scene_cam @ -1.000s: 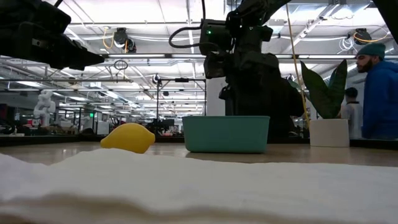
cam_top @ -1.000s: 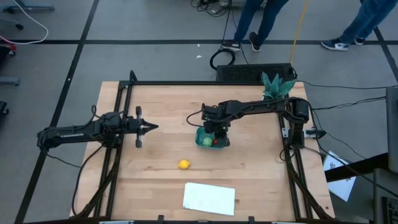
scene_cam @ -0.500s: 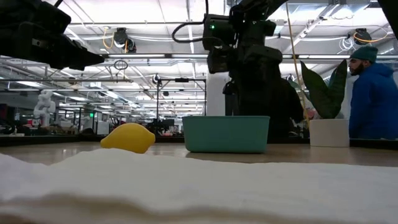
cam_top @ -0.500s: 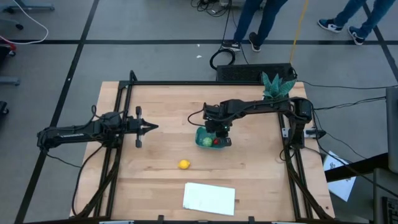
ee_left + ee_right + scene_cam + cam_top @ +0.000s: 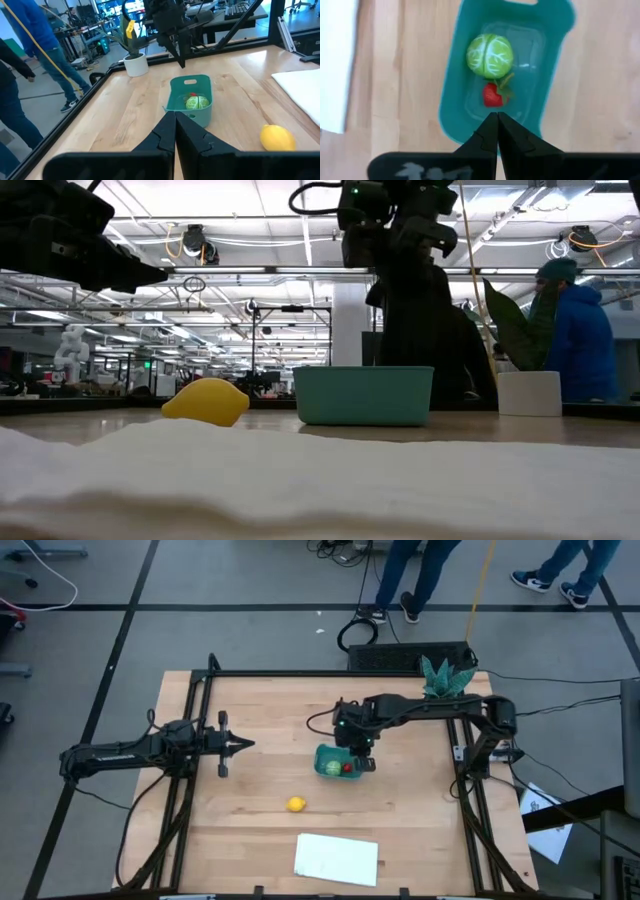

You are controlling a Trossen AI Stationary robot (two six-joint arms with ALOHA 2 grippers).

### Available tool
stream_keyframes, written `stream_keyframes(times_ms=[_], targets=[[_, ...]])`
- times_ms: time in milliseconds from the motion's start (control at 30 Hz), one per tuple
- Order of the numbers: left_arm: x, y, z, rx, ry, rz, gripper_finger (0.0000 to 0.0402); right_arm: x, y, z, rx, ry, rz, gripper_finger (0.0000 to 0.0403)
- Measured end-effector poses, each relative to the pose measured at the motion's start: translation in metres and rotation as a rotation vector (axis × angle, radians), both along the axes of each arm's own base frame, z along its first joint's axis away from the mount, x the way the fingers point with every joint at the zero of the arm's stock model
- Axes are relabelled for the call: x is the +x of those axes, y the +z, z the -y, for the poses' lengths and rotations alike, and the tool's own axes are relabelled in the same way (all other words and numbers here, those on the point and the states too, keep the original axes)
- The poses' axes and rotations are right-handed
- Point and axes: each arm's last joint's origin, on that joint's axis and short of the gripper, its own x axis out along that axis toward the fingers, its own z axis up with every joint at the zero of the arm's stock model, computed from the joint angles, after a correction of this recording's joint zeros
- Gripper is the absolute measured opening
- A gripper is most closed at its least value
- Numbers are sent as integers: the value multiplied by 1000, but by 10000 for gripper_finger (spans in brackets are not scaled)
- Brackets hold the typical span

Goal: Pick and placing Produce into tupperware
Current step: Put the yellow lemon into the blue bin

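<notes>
We log: right gripper [image 5: 358, 745] risen off tupperware [image 5: 341, 762], fingers closed, empty; 2 pieces inside; lemon [image 5: 296, 804] remains.

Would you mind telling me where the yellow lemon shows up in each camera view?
High view: the lemon lies on bare wood below and left of the teal tub.
Low view: the lemon sits left of the tub.
Left wrist view: the lemon, lower right.
Right wrist view: not in it.
Shared landmark: the tub.
</notes>
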Motion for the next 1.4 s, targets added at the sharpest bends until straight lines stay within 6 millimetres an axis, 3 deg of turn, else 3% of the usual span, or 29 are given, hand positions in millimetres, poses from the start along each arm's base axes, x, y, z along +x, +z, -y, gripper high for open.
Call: stream_keyframes(times_ms=[433, 800, 1133, 1400], targets=[[0, 0, 0, -4, 0, -1, 10, -19, 42, -1, -143, -68, 125, 0], [0, 0, 0, -8, 1, -4, 10, -29, 55, -14, -136, -115, 150, 0], [0, -1, 0, -9, 6, -9, 10, -34, 28, -37, -74, -90, 100, 0], [0, -1, 0, -11, 7, -9, 10, -40, 16, -40, -72, -95, 71, 0]])
